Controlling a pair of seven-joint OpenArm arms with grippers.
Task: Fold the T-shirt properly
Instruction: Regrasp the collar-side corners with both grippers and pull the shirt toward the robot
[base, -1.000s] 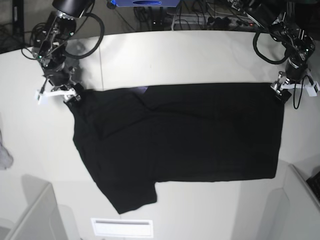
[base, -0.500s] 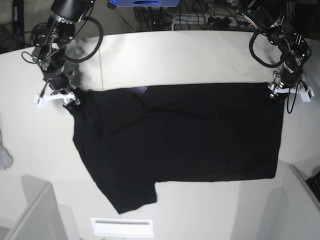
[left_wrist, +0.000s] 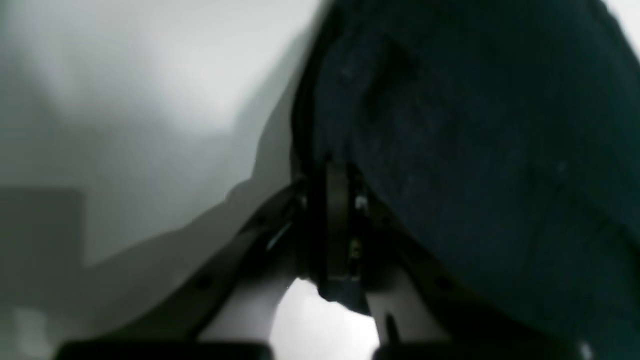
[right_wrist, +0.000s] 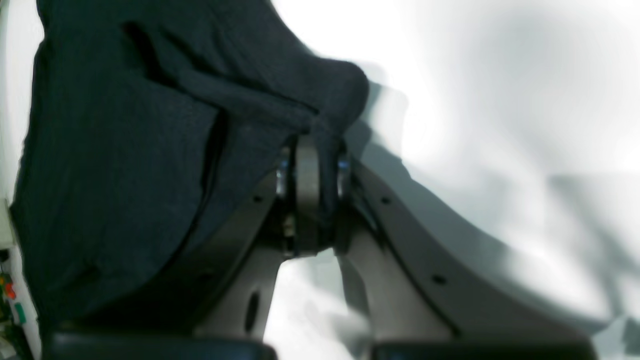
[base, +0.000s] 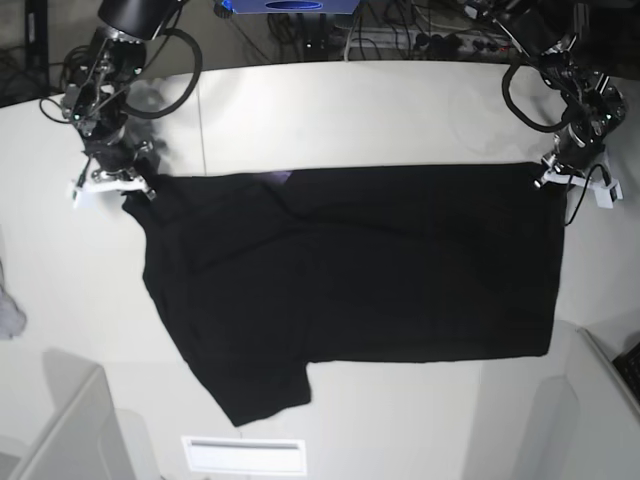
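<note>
The black T-shirt (base: 360, 265) lies spread on the white table (base: 350, 110), plain side up, with a sliver of purple print (base: 284, 179) at its far edge. One sleeve (base: 255, 385) sticks out toward the front. My left gripper (base: 556, 181) is shut on the shirt's far right corner; the left wrist view shows the cloth (left_wrist: 475, 150) pinched between its fingers (left_wrist: 336, 220). My right gripper (base: 130, 189) is shut on the far left corner; the right wrist view shows bunched cloth (right_wrist: 200, 115) clamped in its fingers (right_wrist: 307, 195).
A grey-white cloth scrap (base: 8, 312) lies at the table's left edge. Cables and electronics (base: 400, 30) sit behind the table. Grey bins stand at the front left (base: 70, 430) and front right (base: 590, 400). A white label plate (base: 243, 455) is at the front edge.
Both grippers have closed on their shirt corners. The far edge of the shirt is now straighter and tauter.
</note>
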